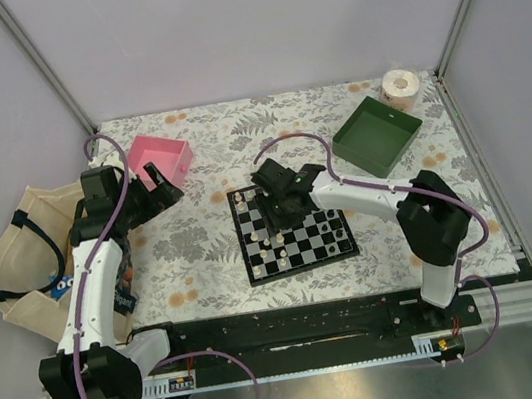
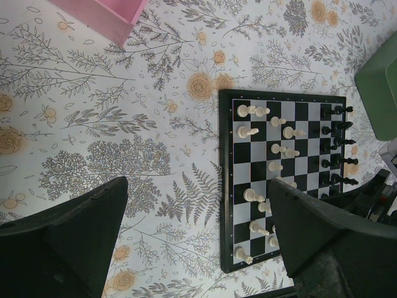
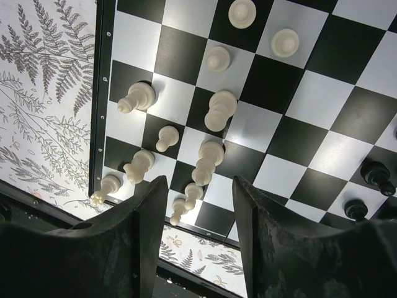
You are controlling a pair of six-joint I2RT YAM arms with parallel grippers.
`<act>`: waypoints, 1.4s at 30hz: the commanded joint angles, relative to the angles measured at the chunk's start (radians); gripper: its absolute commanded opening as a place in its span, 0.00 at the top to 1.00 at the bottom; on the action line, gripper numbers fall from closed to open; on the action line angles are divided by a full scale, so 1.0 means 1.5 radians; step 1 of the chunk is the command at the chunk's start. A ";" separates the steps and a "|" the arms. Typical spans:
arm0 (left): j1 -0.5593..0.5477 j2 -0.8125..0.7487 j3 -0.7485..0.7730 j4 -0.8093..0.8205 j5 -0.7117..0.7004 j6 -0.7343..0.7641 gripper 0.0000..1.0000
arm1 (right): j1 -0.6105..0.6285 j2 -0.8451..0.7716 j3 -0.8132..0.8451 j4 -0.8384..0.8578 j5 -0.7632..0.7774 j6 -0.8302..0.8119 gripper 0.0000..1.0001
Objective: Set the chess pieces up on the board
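The chequered board [image 1: 299, 271] lies mid-table. Cream-white chess pieces [image 1: 271, 244] stand along its left side and black pieces [image 1: 329, 225] along its right. My right gripper [image 1: 273, 198] hovers over the board's far-left part. In the right wrist view the gripper [image 3: 200, 186] is open and empty, with white pieces [image 3: 209, 162] between its fingers [image 3: 146, 230] near the board's [image 3: 322, 99] edge. My left gripper [image 1: 165, 190] is open and empty above the mat, beside the pink tray. The left wrist view shows the gripper [image 2: 198, 217], the board [image 2: 224, 186], white pieces [image 2: 247, 131] and black pieces [image 2: 338, 127].
A pink tray [image 1: 166, 155] sits at the back left and also shows in the left wrist view [image 2: 102, 12]. A green tray [image 1: 377, 131] and a tape roll [image 1: 400, 85] sit at the back right. A cloth bag [image 1: 22, 258] lies off the mat's left edge.
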 commanded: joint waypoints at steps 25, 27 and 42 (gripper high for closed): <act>0.002 -0.011 0.006 0.020 0.022 0.006 0.01 | 0.012 0.038 0.043 -0.012 0.009 -0.009 0.64; 0.002 -0.010 0.007 0.020 0.022 0.006 0.01 | 0.012 0.040 0.045 -0.012 0.003 -0.011 0.70; 0.002 -0.015 0.007 0.019 0.023 0.007 0.01 | 0.011 -0.033 0.083 -0.045 0.025 -0.019 0.85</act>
